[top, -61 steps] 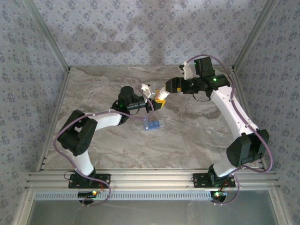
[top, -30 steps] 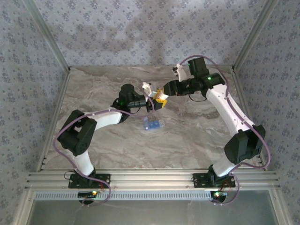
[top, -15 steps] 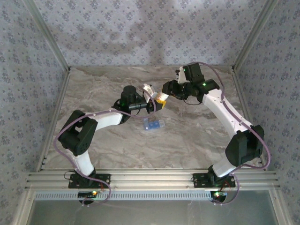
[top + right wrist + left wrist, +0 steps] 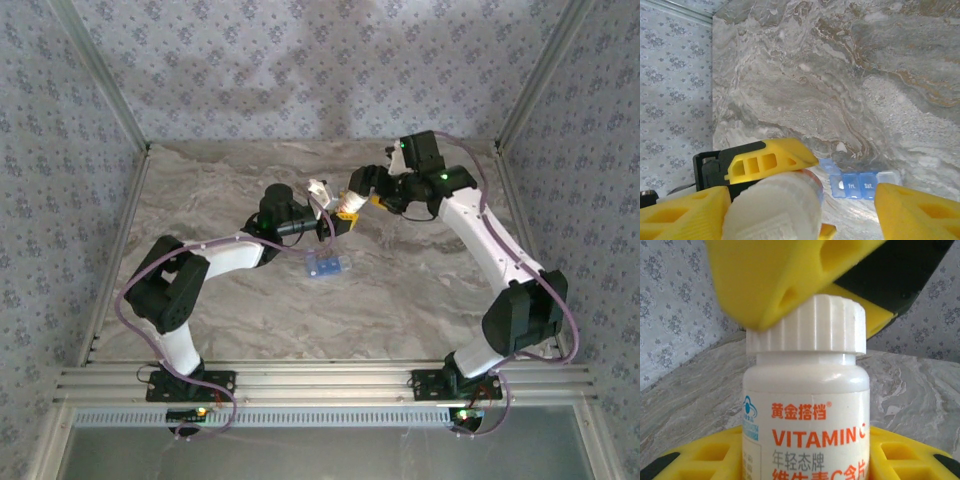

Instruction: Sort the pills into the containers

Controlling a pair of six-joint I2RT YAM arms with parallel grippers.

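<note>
Yellow right jaws have parted around the white bottle cap (image 4: 772,212).

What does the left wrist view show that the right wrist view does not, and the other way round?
Left wrist, not right wrist: the printed label, reading VITAMIN C, on the side of the white bottle. Right wrist, not left wrist: the blue pill box lying on the table, with compartments marked Fri. and Sat. Both: the white bottle, yellow claw fingers and the marble table.
</note>
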